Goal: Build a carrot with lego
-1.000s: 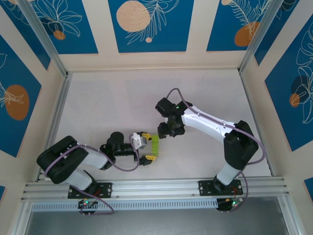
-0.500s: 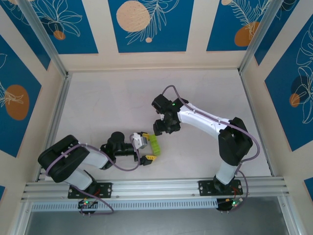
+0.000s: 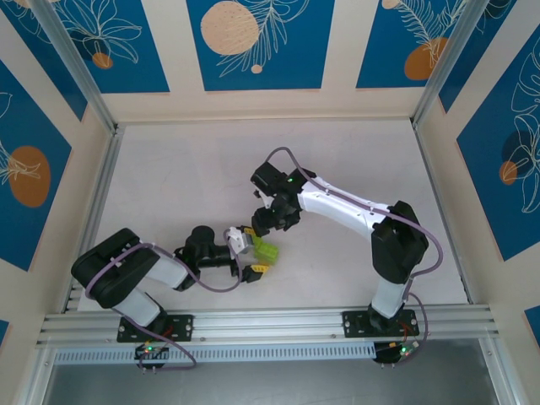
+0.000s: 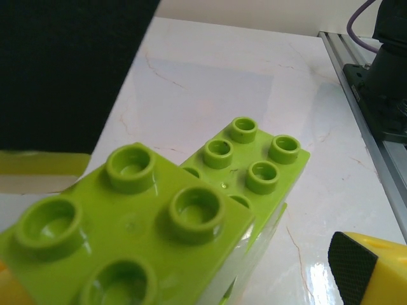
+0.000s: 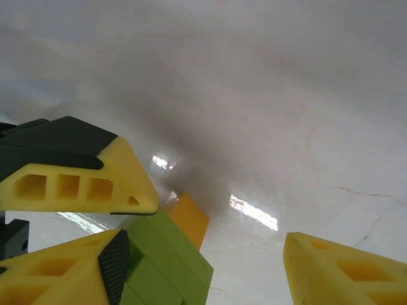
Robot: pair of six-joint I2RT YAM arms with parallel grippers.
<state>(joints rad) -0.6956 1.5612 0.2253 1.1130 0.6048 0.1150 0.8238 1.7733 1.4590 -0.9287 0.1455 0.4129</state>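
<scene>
1. Bricks look mostly joined already: the carrot (image 3: pixel 267 251) is one lump, with lime-green bricks (image 4: pixel 159 222) stacked together. From the right wrist, an orange brick (image 5: pixel 188 220) sits tight against their end.
2. That lump lies on the table (image 3: pixel 186 177) between the fingers of the left gripper (image 3: pixel 251 252). The left gripper is spread as wide as it goes and is clamping nothing.
3. The right gripper (image 3: pixel 265 224) hangs just past the left gripper's far finger, over the carrot's far end. Its jaws stand about half open. One pad (image 5: pixel 116 270) is against the green bricks while the other finger is well apart, so to me it is nudging, not gripping.
4. What is left, I'd guess, is seating the bricks firmly and squaring the figure up. I can't tell from here whether every stud is pressed home.
5. Compared with a second ago:
   - The right arm has swung in toward the left gripper; it had been off to that gripper's right.
   - The carrot, which lay straight across the left gripper's mouth, is now skewed and pushed closer in.
   - The left gripper has barely shifted, and both openings look unchanged.
</scene>
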